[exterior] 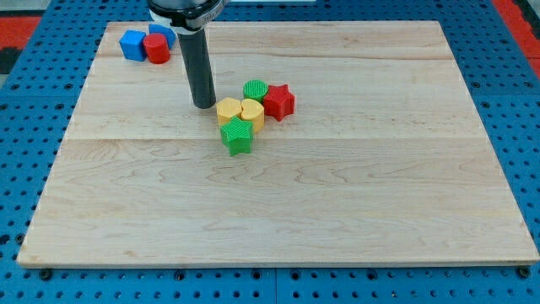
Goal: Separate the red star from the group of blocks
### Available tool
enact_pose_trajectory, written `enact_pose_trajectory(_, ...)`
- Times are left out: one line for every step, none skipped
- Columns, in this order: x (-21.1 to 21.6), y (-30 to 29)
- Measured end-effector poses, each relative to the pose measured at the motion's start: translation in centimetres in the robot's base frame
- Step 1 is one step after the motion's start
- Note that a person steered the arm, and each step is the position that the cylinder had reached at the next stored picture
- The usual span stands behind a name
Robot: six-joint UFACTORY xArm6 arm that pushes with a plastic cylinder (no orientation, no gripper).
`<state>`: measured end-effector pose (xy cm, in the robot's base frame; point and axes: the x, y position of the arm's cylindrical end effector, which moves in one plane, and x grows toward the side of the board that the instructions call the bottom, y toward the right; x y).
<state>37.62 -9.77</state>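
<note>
Wooden board [337, 211], pale, planked, lying on a blue perforated table [523, 84]; lower half of board bare of blocks.

Nearest item: green star [238, 136], a little left of board centre, at the bottom of a tight cluster, touching or just short of the yellow blocks above it.

Next up: two yellow blocks side by side. Yellow hexagon-like block [229, 111] on the view's left; yellow heart-like block [252, 111] on the view's right, pressed against its neighbour; exact shapes hard to make out.

Red star [278, 102]: at the view's right edge of the cluster, touching the right-hand yellow block and lying just below and right of the green cylinder. Not separated; in contact with the group.

Green cylinder [256, 89]: round top, at the upper side of the cluster, just above the yellow pair, beside the red star.

My tip [203, 105]: lower end of a dark upright rod, resting at board level just to the view's left of the left-hand yellow block, very near it; contact cannot be told. On the far side of the cluster from the red star.

Jaws: none fitted, rod only, so no open or closed state to record.

Farthest: second group at the board's top left corner, well apart from the cluster. Blue block [132, 45], red cylinder [157, 48] touching it, and another blue block [162, 34] behind, partly hidden.
</note>
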Motion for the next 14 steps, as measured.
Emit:
enact_pose_trajectory(-1.8, -0.1)
enact_pose_trajectory(-2.1, -0.1)
enact_pose_trajectory(-2.1, -0.1)
enact_pose_trajectory(-1.8, -0.1)
enact_pose_trajectory(-1.7, -0.1)
enact_pose_trajectory(-2.2, -1.6)
enact_pose_trajectory(0.6, -4.5)
enact_pose_trajectory(6.1, -4.2)
enact_pose_trajectory(6.9, 2.1)
enact_pose_trajectory(6.9, 5.9)
enact_pose_trajectory(6.9, 6.2)
enact_pose_trajectory(7.9, 8.1)
enact_pose_trajectory(7.2, 9.5)
enact_pose_trajectory(6.3, 9.8)
